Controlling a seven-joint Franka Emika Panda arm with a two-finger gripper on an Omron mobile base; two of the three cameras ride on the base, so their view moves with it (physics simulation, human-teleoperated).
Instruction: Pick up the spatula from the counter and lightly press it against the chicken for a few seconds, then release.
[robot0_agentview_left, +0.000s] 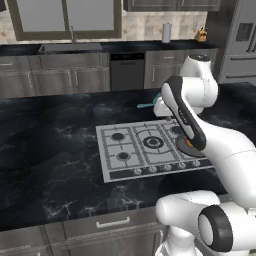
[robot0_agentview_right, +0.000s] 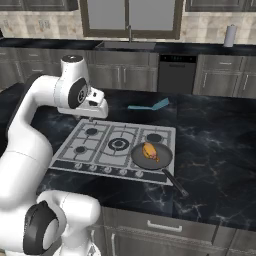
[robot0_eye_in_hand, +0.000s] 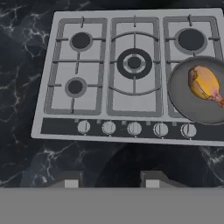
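The teal spatula (robot0_agentview_right: 149, 106) lies flat on the dark marble counter behind the stove; in the left base view its handle (robot0_agentview_left: 144, 105) pokes out from behind my arm. A golden chicken piece (robot0_agentview_right: 150, 151) (robot0_eye_in_hand: 203, 83) rests in a dark frying pan (robot0_agentview_right: 162, 161) (robot0_eye_in_hand: 188, 109) on the stove's front right burner. My gripper (robot0_agentview_right: 91, 119) (robot0_eye_in_hand: 111, 181) hangs above the stove's left side, well short of the spatula and to the left of the pan. Its fingertips (robot0_eye_in_hand: 72, 181) stand apart with nothing between them.
The grey gas stove (robot0_agentview_left: 112, 150) (robot0_agentview_right: 100, 150) (robot0_eye_in_hand: 57, 127) has a row of knobs along its front. The pan's handle (robot0_agentview_right: 176, 183) juts toward the counter's front edge. A sink (robot0_agentview_right: 127, 45) and a paper towel roll (robot0_agentview_right: 230, 35) stand on the far counter.
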